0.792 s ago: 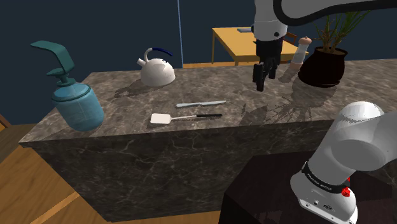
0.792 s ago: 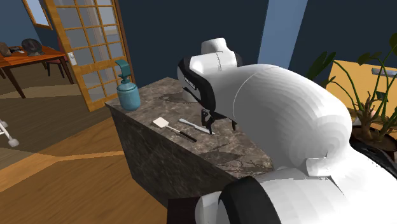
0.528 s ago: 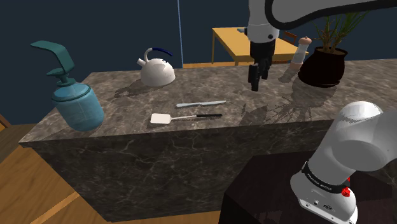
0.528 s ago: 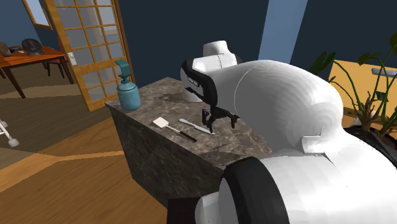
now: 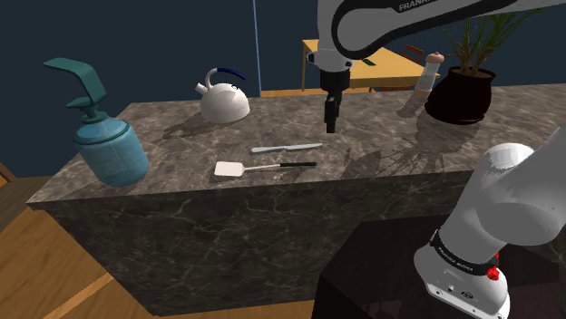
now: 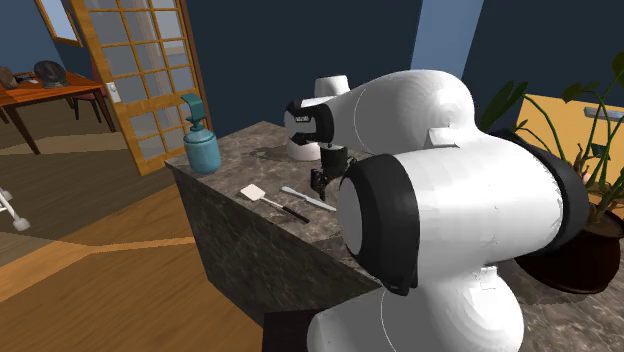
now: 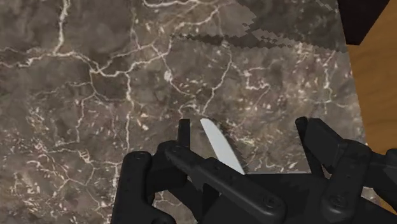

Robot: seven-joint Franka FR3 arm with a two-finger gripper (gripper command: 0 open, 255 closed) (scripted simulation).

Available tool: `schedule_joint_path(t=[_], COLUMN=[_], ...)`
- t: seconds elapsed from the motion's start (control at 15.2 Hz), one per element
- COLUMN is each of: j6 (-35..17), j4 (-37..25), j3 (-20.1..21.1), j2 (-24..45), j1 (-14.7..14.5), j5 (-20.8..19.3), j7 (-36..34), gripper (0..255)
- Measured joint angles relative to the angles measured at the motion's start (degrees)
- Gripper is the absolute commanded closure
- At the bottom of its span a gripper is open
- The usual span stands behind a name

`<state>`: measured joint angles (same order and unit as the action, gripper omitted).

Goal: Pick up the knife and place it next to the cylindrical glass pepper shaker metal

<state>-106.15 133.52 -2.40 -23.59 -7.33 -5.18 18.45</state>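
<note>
The knife (image 5: 286,147), slim and light grey, lies flat on the dark marble counter (image 5: 399,159) just behind a spatula. My black gripper (image 5: 331,127) hangs open above the counter, a little beyond and to the shoulder view's right of the knife's end. In the wrist view the blade tip (image 7: 215,141) shows on the marble between the spread fingers (image 7: 184,130) of the gripper (image 7: 249,132), untouched. From the second exterior view the gripper (image 6: 320,181) hovers just over the knife (image 6: 306,197). The pepper shaker (image 5: 427,76), pale with a cap, stands beside the plant pot at the far right.
A white spatula (image 5: 238,169) with a black handle lies in front of the knife. A white kettle (image 5: 224,101) sits at the back. A teal soap dispenser (image 5: 109,145) stands at the left end. A dark plant pot (image 5: 460,96) is at the right, with a wooden table (image 5: 317,54) beyond.
The gripper has swung toward the shoulder view's left, from near the plant pot to just beside the knife, turning as it went. Nothing on the counter moved.
</note>
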Motion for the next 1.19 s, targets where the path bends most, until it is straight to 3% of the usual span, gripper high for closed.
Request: schedule_joint_path(t=[0.66,1.19], j6=[-9.4,-15.4], j4=[-10.8,-8.6], j3=[-1.6,-1.5], j2=[17.3,20.8], j1=[-5.5,-5.9], j5=[5.6,6.4], j7=[22.7,24.8], gripper=[0,0])
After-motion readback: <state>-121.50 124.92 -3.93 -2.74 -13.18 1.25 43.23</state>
